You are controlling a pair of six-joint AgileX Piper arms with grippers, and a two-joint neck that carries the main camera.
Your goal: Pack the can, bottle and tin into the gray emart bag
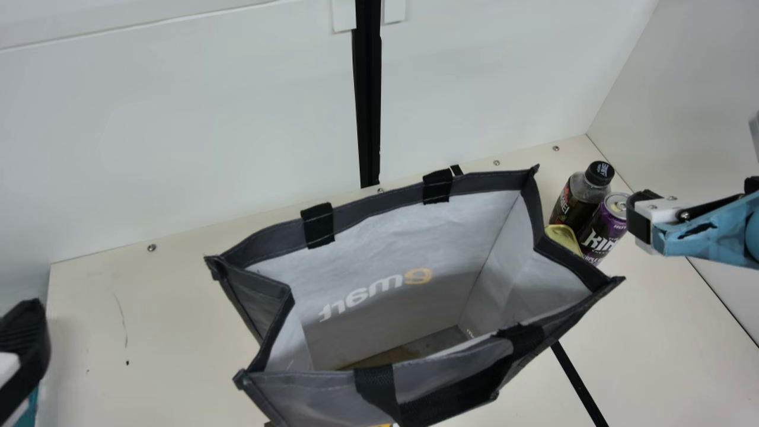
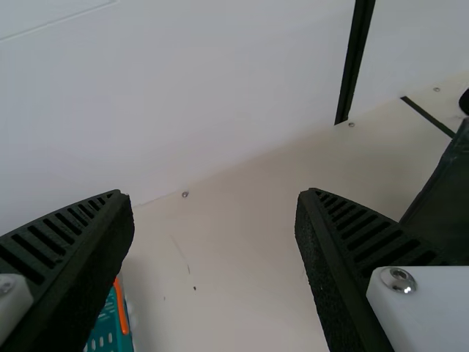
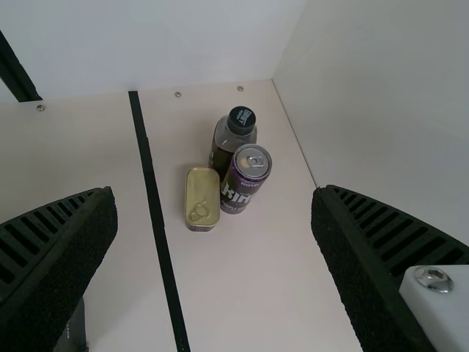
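The gray emart bag [image 1: 379,255] stands with its mouth open in the middle of the table. Just beyond its right side are the purple can [image 1: 605,225], the dark bottle [image 1: 578,193] and the gold tin [image 1: 563,237], partly hidden by the bag. In the right wrist view, the can [image 3: 245,180] stands in front of the bottle [image 3: 229,143] and right of the tin [image 3: 201,198]. My right gripper [image 1: 643,219], beside the can in the main view, is open and empty [image 3: 214,196]. At the far left, my left gripper [image 1: 25,341] is also open and empty [image 2: 214,198].
A teal basket [image 2: 110,326] with something orange at it lies at the left wrist view's lower edge. White walls [image 1: 178,130] rise behind and to the right of the cream table [image 1: 142,296]. A black strip [image 3: 157,220] runs along the tabletop left of the tin.
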